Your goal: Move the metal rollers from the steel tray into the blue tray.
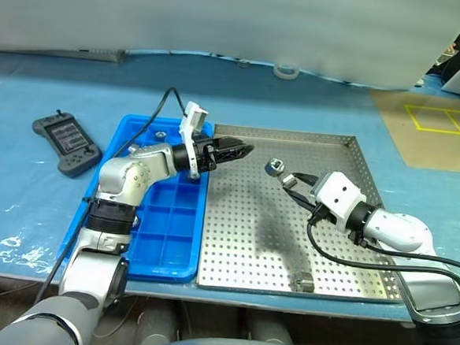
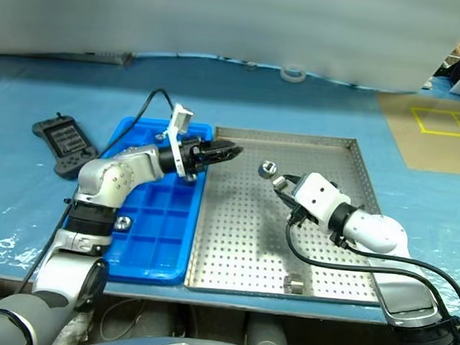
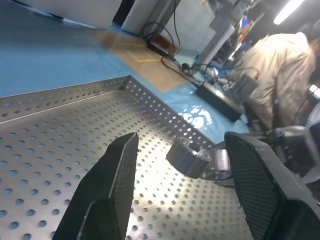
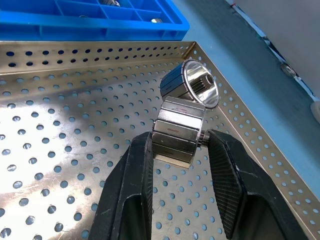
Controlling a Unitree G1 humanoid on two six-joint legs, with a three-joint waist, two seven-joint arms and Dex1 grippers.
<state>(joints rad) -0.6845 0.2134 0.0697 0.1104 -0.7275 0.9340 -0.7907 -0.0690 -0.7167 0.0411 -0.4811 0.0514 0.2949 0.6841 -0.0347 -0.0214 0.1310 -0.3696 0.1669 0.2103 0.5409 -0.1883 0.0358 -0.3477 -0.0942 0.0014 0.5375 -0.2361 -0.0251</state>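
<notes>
Camera layout: two head views, two wrist views.

Head pair looks forward and down from above over the steel tray (image 1: pixel 330 258) and blue tray (image 1: pixel 170 231) on the blue table (image 1: pixel 22 205), from a moderate distance; both eyes share the whole scene, slightly offset sideways. Left wrist view sits low and close over the perforated floor, looking between its own fingers (image 3: pixel 112 185) toward the far rim and a person (image 3: pixel 282 75) beyond. Right wrist view looks closely along its fingers (image 4: pixel 132 195), down at the same tray floor, with the blue tray's edge behind.
</notes>
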